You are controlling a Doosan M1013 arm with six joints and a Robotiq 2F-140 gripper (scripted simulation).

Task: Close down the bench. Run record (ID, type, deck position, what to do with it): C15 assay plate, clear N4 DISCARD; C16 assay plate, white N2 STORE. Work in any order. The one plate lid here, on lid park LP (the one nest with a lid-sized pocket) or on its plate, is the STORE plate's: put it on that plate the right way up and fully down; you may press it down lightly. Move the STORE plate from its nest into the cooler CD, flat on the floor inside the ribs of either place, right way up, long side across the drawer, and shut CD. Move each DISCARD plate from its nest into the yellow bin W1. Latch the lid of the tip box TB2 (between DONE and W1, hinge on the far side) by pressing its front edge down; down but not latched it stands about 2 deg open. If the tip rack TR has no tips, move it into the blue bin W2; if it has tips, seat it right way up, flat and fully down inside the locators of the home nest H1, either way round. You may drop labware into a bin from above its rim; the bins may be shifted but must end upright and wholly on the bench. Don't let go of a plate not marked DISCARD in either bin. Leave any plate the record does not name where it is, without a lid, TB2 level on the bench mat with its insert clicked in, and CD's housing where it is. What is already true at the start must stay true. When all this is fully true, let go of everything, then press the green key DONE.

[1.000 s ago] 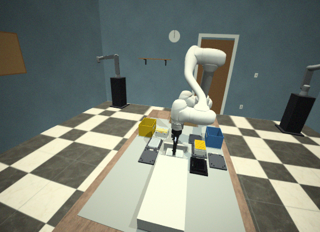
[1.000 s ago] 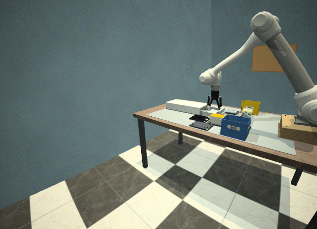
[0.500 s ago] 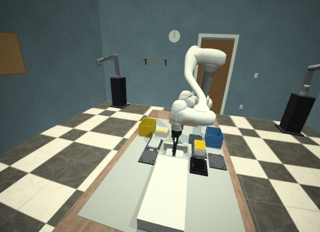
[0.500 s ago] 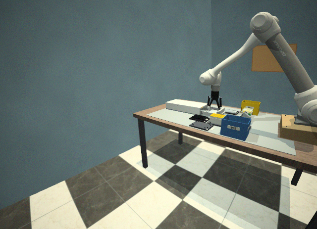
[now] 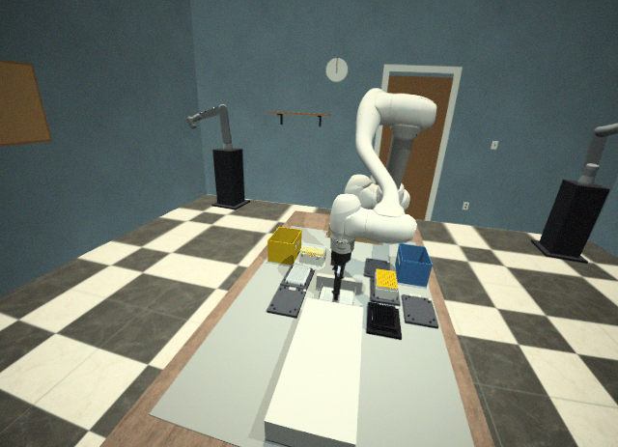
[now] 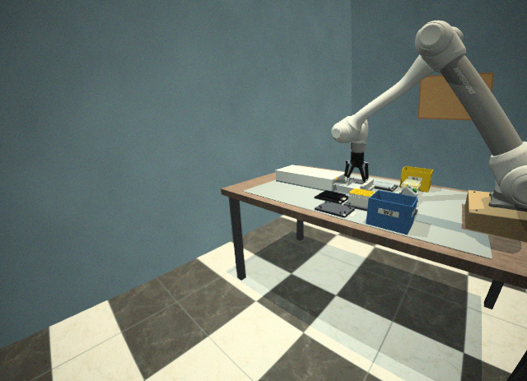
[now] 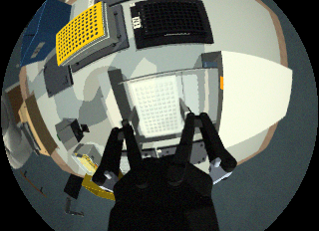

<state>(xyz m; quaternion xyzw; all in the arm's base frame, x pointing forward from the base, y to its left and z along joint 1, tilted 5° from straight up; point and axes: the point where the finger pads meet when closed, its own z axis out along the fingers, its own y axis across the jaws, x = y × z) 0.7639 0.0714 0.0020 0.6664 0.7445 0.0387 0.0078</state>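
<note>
Top: gripper (image 5: 337,283) low over open drawer (image 5: 360,298) at cooler (image 5: 319,362) front, between nests (image 5: 286,301) and rack (image 5: 385,278).

Exterior: fingers (image 6: 361,169) reaching down into drawer, walls close either side, room only upward.

Wrist: white plate (image 7: 156,102) straight under, pinched across its short width, long side across drawer, inside the walls; probably resting on or just above the floor.
</note>
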